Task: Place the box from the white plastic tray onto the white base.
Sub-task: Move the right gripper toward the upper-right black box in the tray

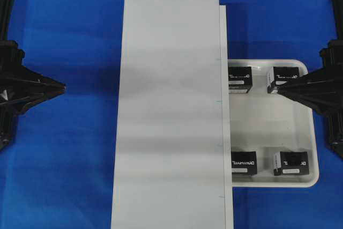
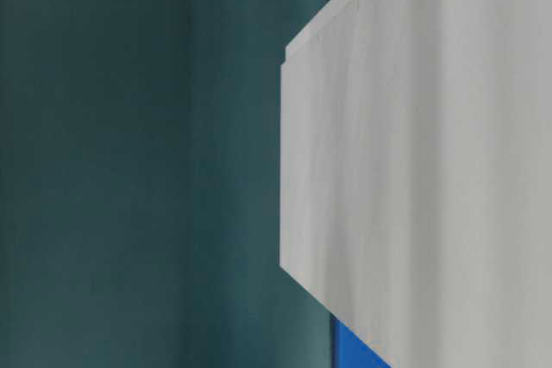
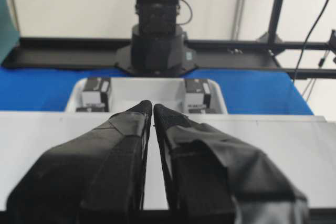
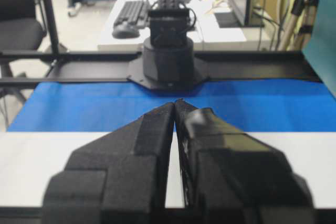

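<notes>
A: What do the boxes look like?

B: Each one is a small black block with white letters on top and a white strip on one side. Four sit in the white plastic tray (image 1: 300, 132), one in each corner. Nearest the bottom edge of the overhead view are the near right box (image 1: 291, 163) and the near left box (image 1: 244, 162). Farther up are the far left box (image 1: 240, 79) and the far right box (image 1: 283, 78).

A: Where is the tray?

B: On the blue table cover (image 1: 64, 148), touching the right edge of the white base (image 1: 169, 111). The base is a long flat white board with tiny marks along that edge. Nothing lies on it.

A: And the pincers?

B: The left gripper (image 1: 63, 86) hangs over the blue cover, left of the base, tips slightly apart, holding nothing. The right gripper (image 1: 278, 90) is slightly open too. Its tip is high above the tray, overlapping the far right box in the overhead view.

A: Anything hard to see?

B: The base hides the tray's left edge. The right arm covers part of the far right box. The table-level view shows mostly the board and a green wall (image 2: 138, 161).
</notes>
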`<state>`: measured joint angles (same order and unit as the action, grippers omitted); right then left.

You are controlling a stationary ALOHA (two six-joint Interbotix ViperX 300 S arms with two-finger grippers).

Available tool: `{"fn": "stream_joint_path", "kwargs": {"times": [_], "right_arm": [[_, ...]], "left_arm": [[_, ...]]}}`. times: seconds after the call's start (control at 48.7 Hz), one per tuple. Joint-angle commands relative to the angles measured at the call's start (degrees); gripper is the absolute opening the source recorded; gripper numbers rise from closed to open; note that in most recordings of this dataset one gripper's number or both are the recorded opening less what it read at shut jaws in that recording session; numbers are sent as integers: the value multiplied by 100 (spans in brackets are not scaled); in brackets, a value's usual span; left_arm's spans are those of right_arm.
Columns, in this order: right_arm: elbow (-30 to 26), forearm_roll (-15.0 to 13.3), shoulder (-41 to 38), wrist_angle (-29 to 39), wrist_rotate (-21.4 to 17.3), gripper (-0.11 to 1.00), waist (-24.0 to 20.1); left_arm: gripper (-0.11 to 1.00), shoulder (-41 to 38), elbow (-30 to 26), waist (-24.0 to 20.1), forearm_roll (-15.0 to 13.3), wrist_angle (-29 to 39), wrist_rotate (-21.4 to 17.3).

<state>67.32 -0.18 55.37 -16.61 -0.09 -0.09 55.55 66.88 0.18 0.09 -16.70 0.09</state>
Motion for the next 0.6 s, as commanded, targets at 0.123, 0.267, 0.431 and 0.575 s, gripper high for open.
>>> {"fn": "stream_joint_path", "kwargs": {"times": [0.123, 0.267, 0.431, 0.575], "right_arm": [[-334, 536, -62, 703, -299, 0, 229], [-932, 694, -79, 2408, -624, -3, 466], [-1652, 606, -220, 4289, -615, -3, 826], [-2136, 606, -545, 5458, -606, -3, 1195]], "left_arm": [[-1, -431, -483, -141, 79, 70, 53], [-7, -527, -800, -141, 88, 492, 53], [-7, -519, -1055, -141, 79, 1037, 53], [-7, -483, -1301, -141, 79, 1459, 18]]}}
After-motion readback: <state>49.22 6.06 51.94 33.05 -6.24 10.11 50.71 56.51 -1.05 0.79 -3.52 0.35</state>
